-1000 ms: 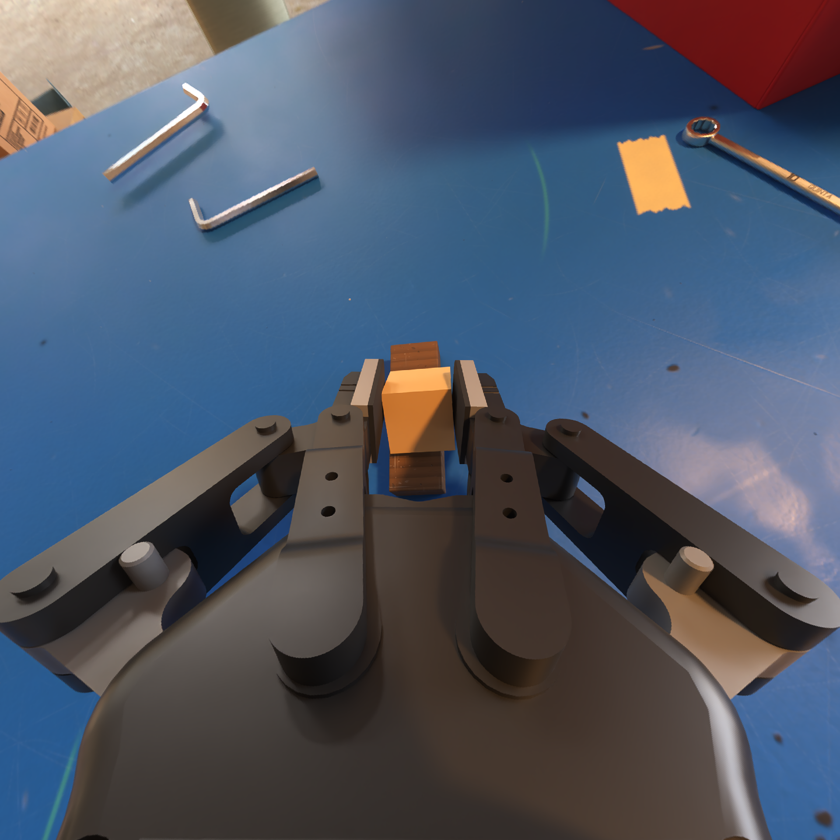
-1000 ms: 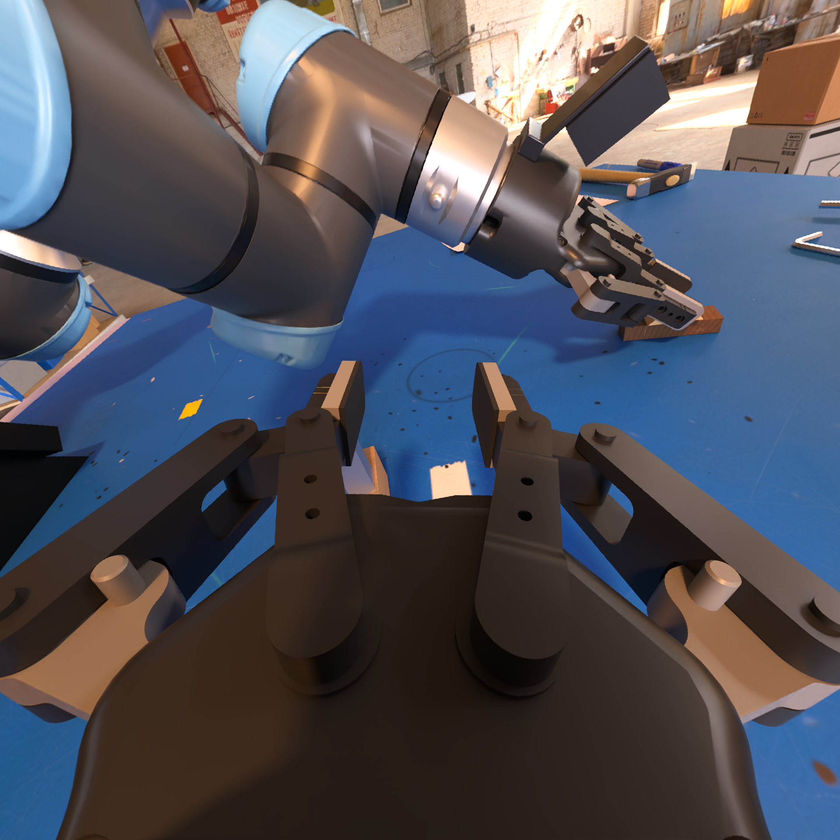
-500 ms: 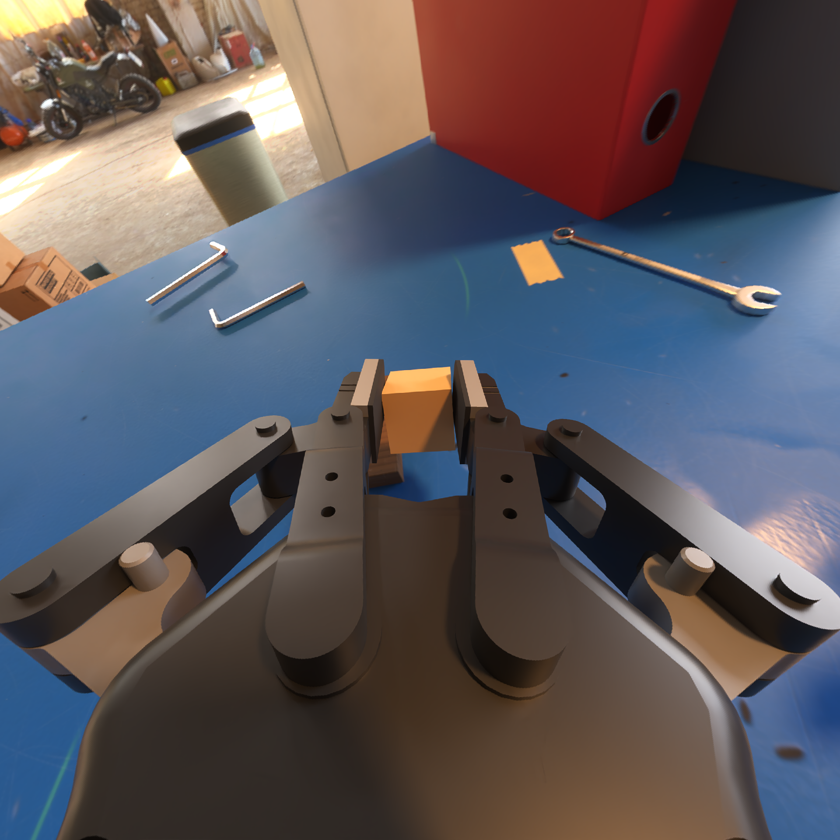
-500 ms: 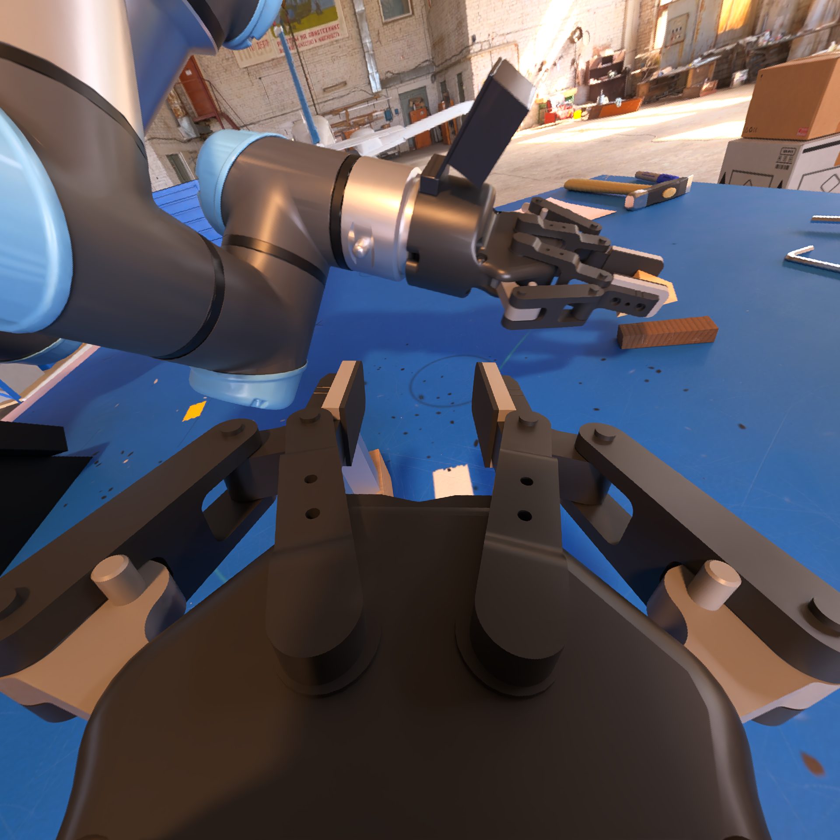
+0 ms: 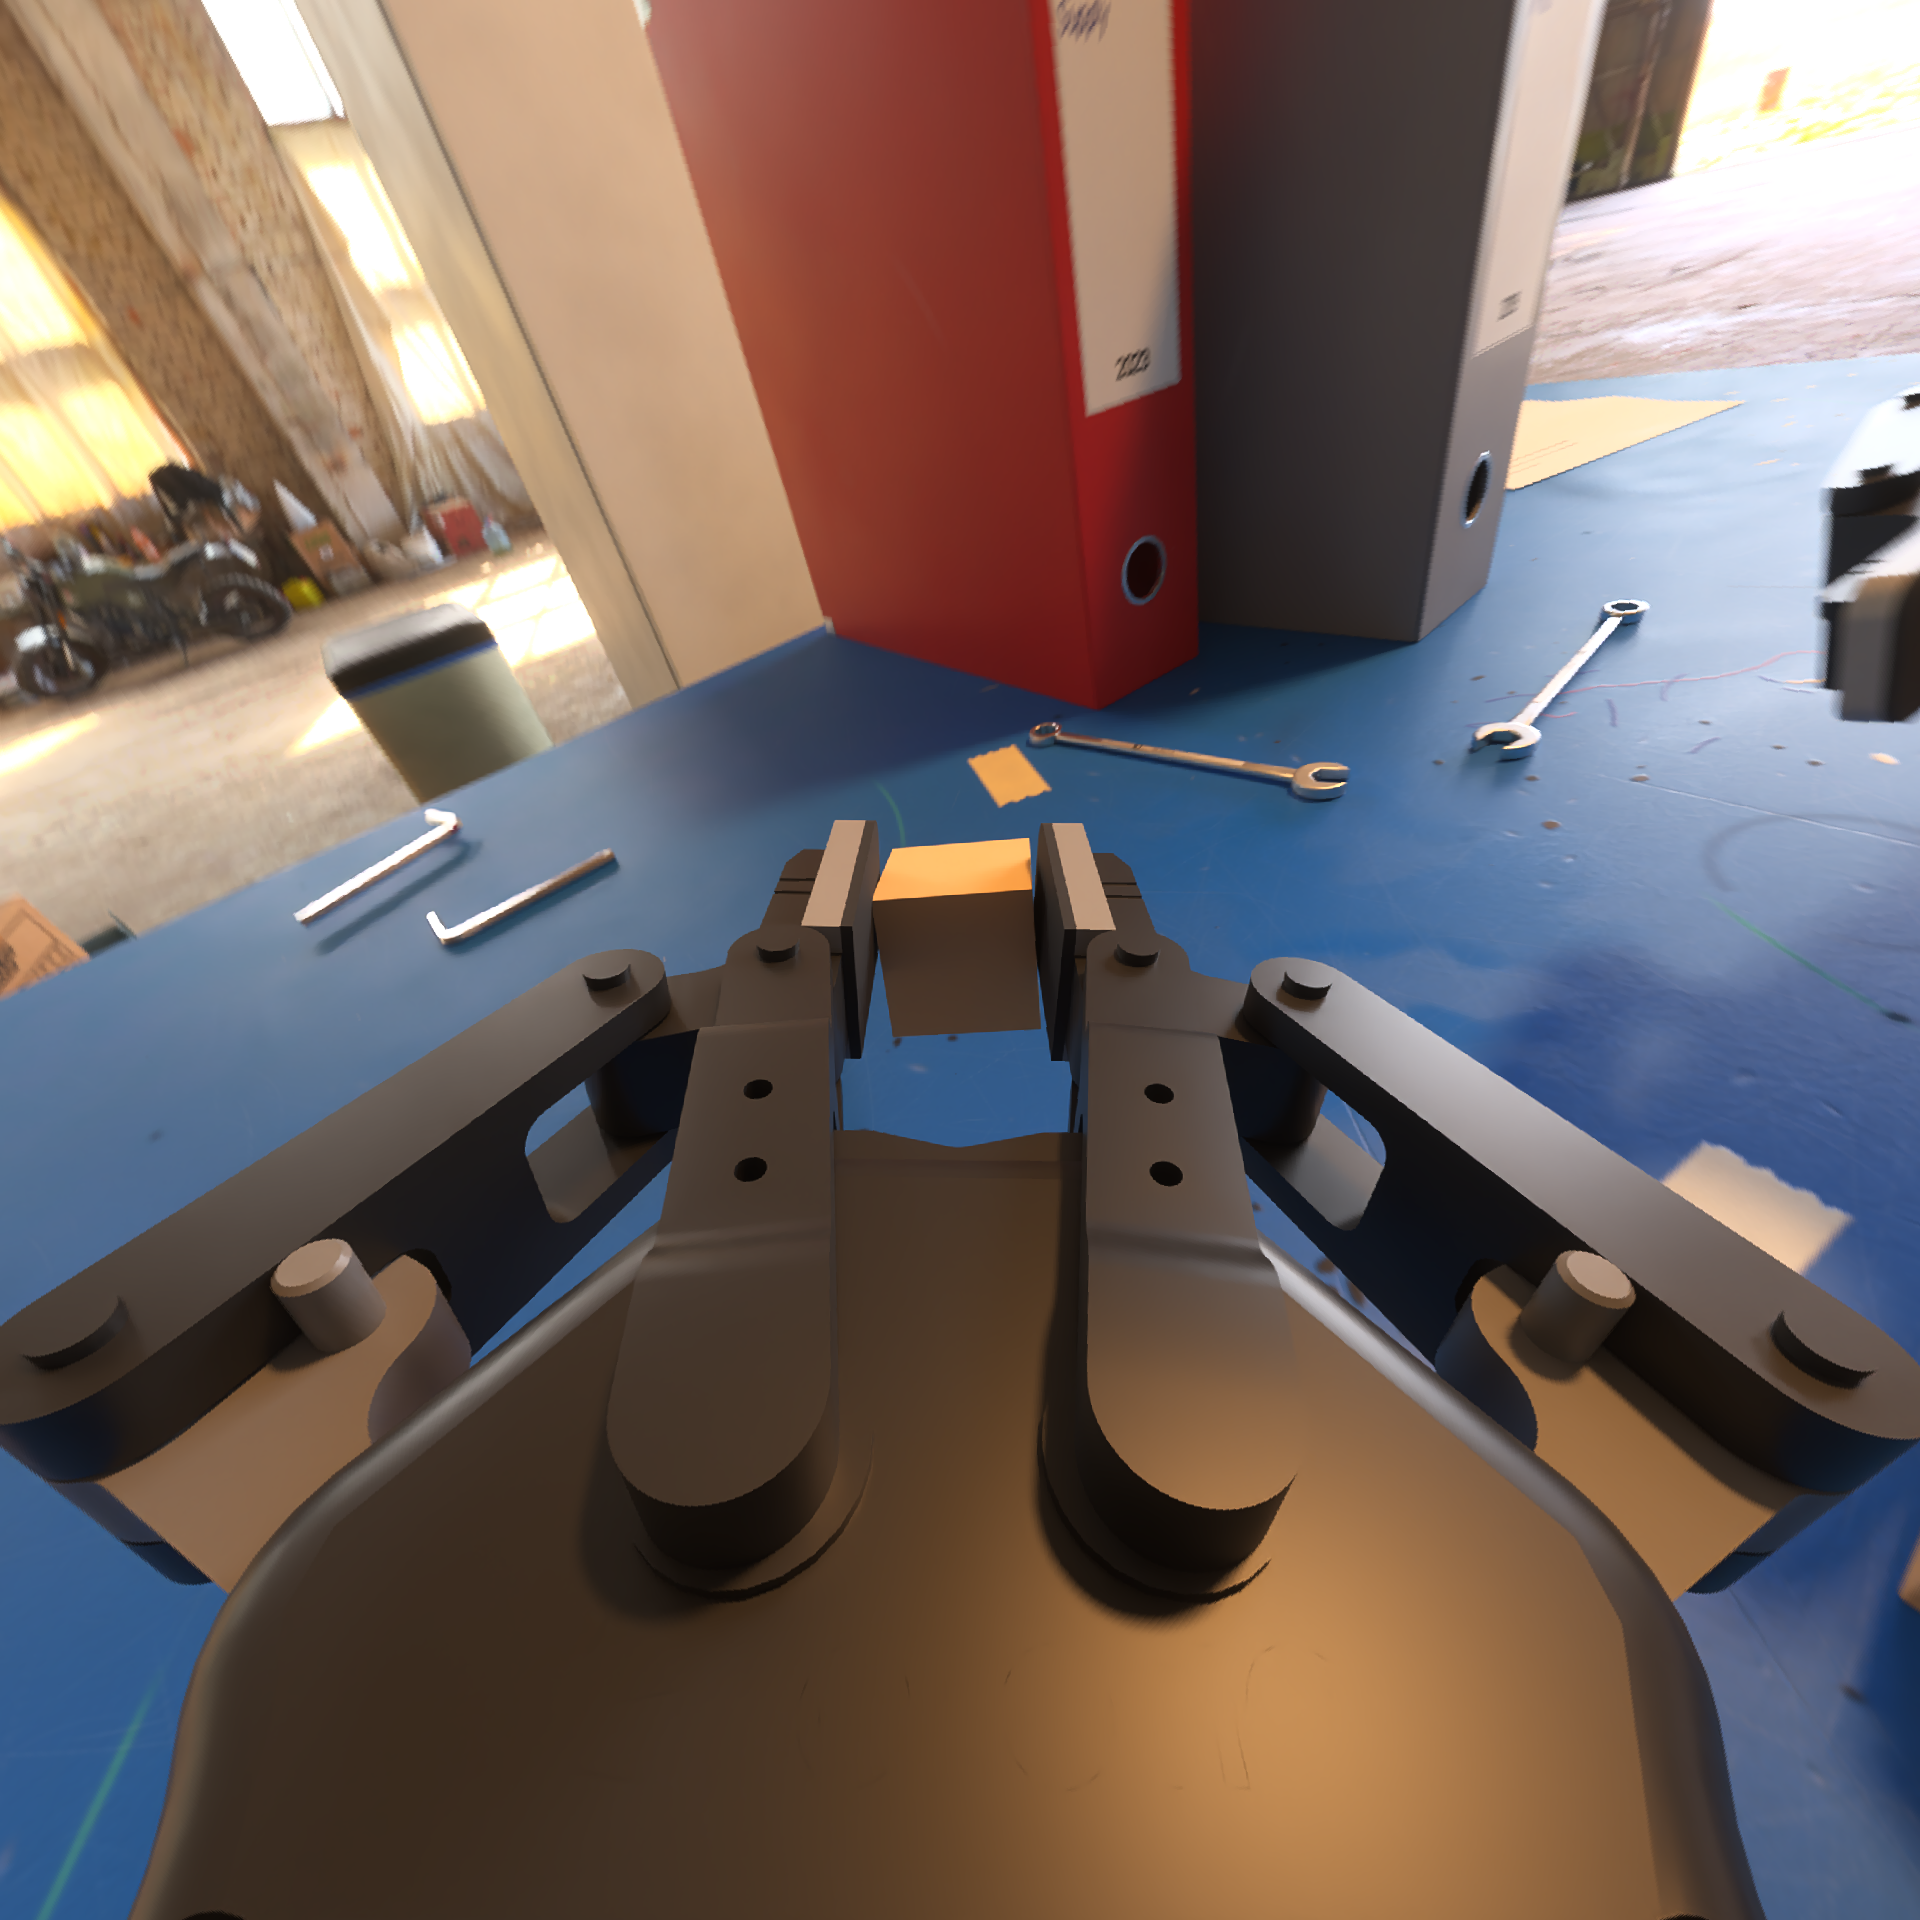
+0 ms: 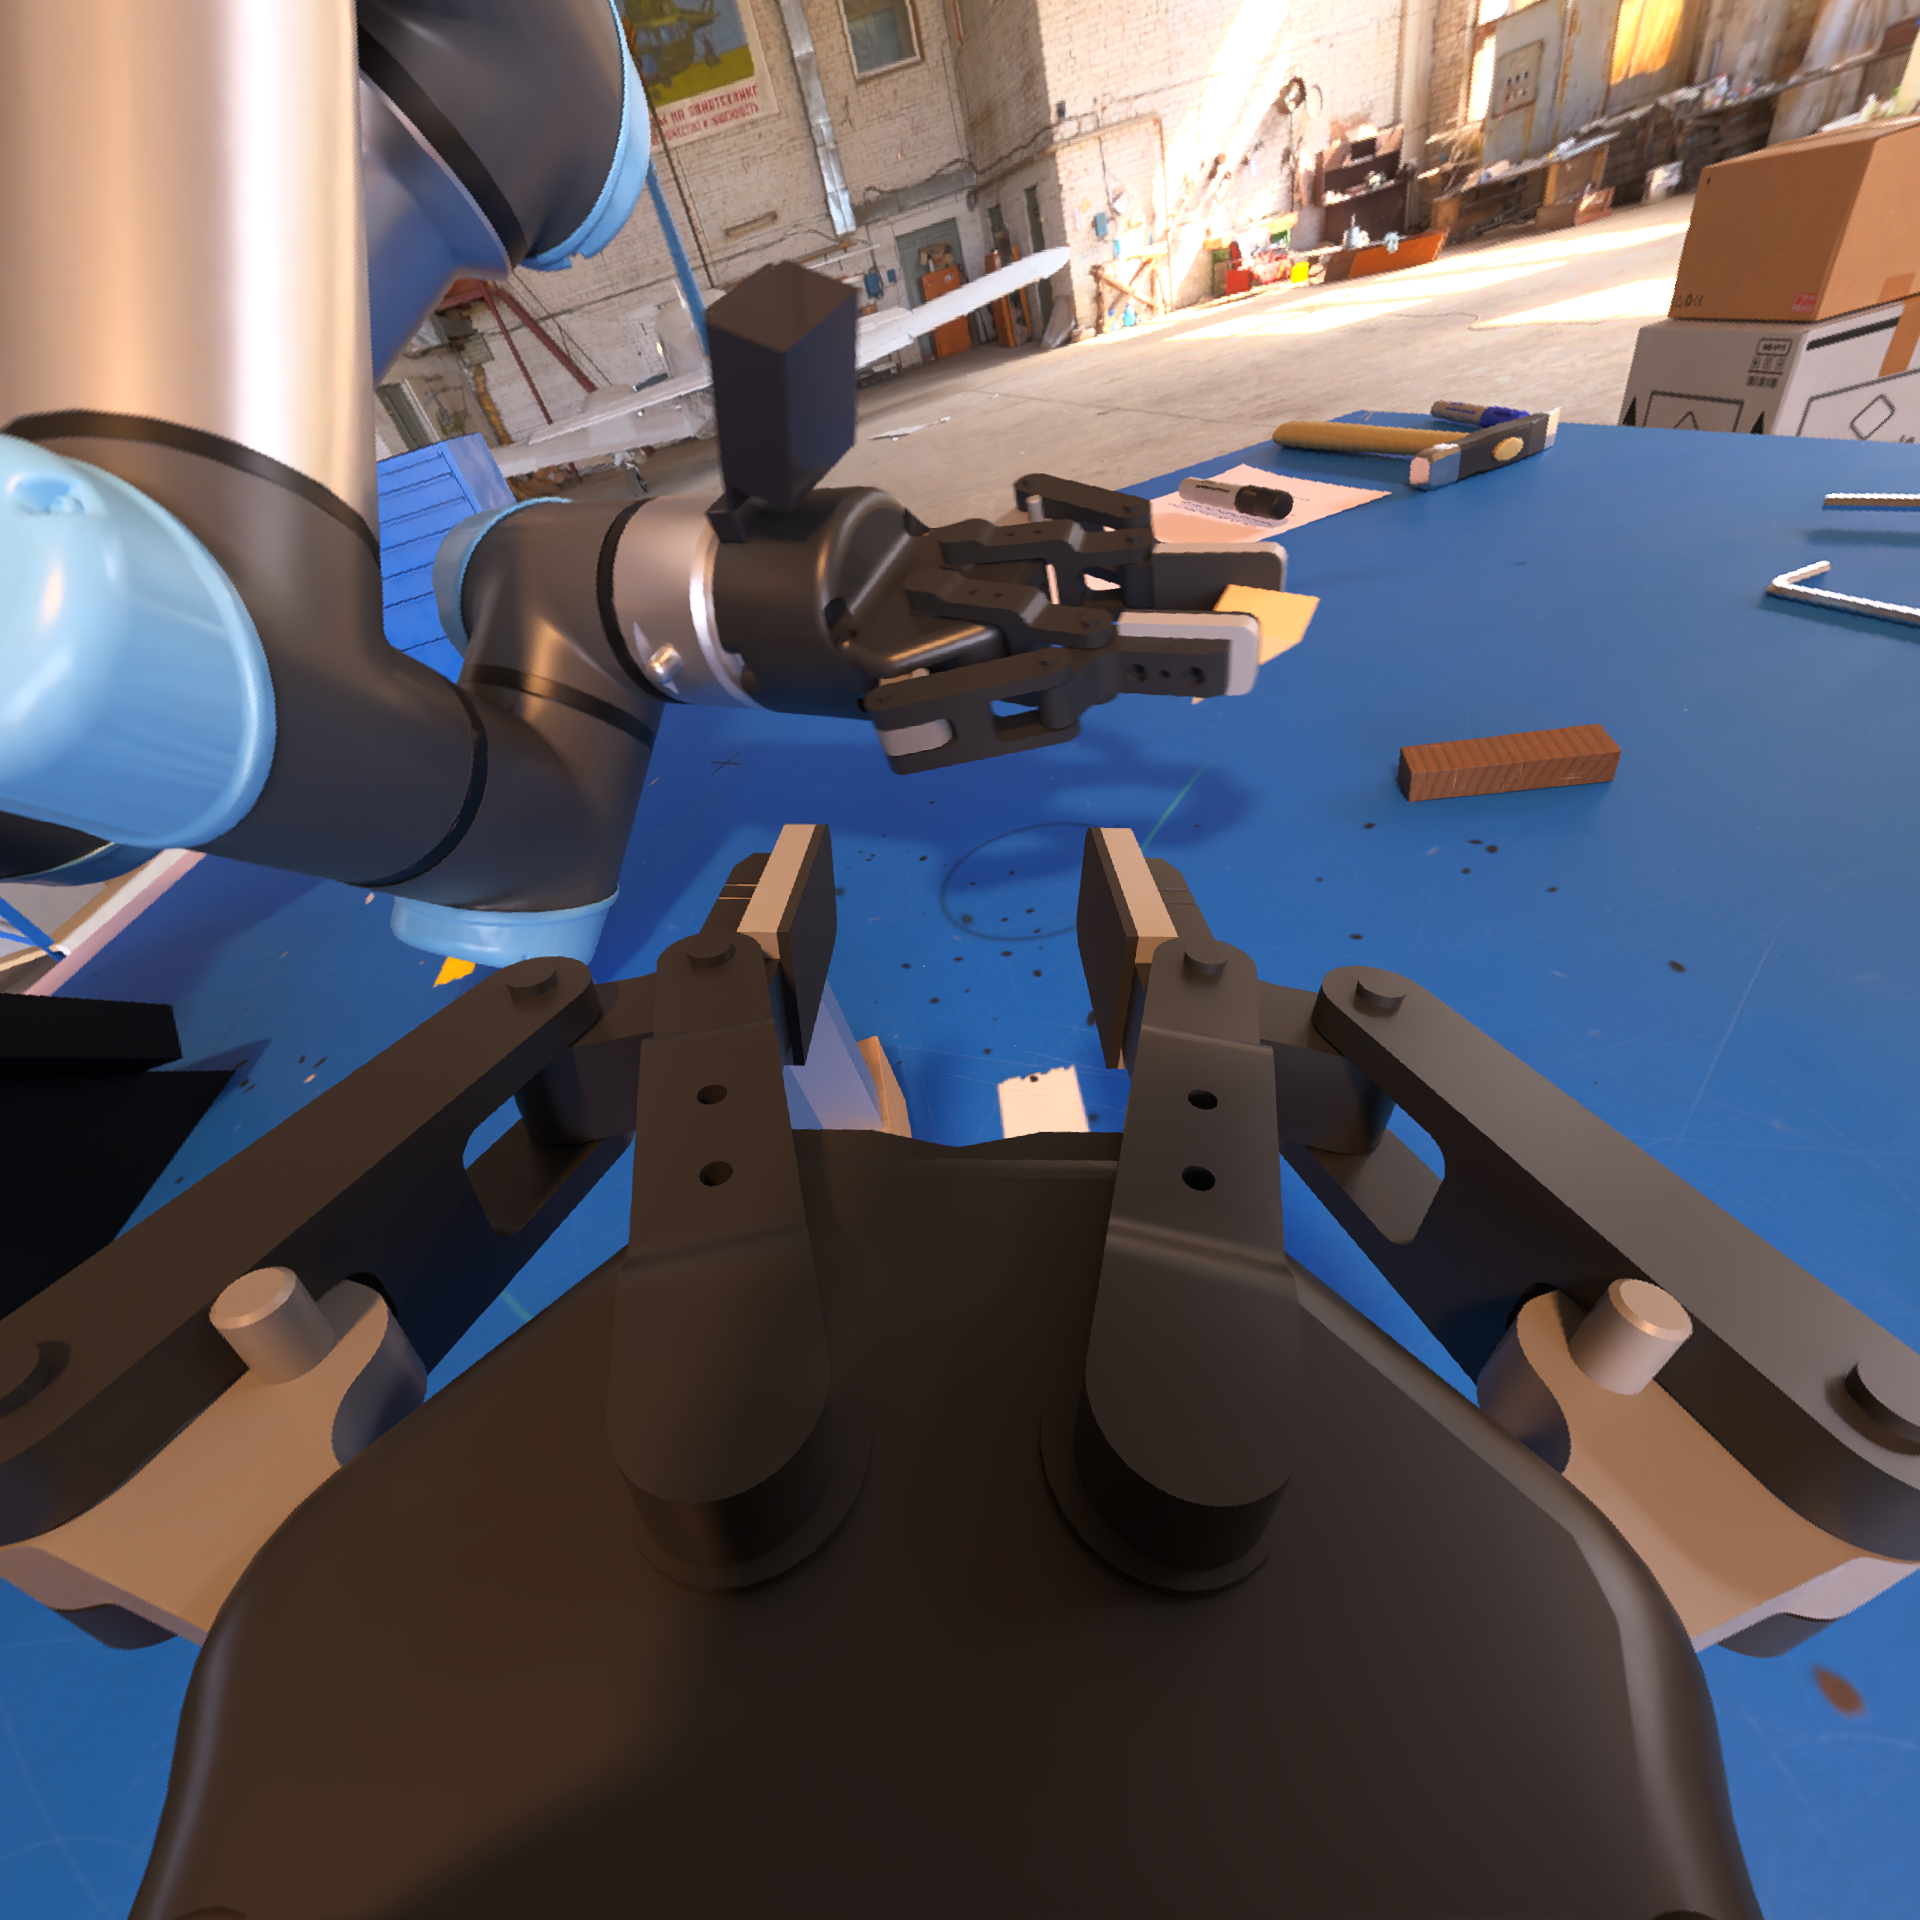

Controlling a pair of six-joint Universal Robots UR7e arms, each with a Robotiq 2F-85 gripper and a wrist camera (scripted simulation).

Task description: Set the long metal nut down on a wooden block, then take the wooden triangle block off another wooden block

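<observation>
My left gripper [image 5: 954, 883] is shut on the orange wooden triangle block [image 5: 956, 940] and holds it in the air above the blue table. In the right wrist view the left gripper [image 6: 1231, 613] is level, with the triangle block [image 6: 1276, 613] at its tips, up and left of the brown wooden block [image 6: 1507, 762] lying bare on the table. My right gripper [image 6: 956, 914] is open and empty, low over the table. Pale objects [image 6: 862, 1081] lie under it, mostly hidden by the palm. I cannot make out the long metal nut.
A red binder [image 5: 935, 364] and a grey binder [image 5: 1351, 312] stand at the far side. Two wrenches [image 5: 1184, 753] [image 5: 1558, 675], two hex keys [image 5: 379, 862] [image 5: 520, 894] and an orange tape patch [image 5: 1006, 774] lie on the table. A hammer [image 6: 1423, 442] and a marker [image 6: 1236, 499] lie near the far edge.
My left gripper has lifted the triangle block off the brown wooden block and levelled out, carrying it up and away. The brown block stays on the table. The right gripper has moved only slightly.
</observation>
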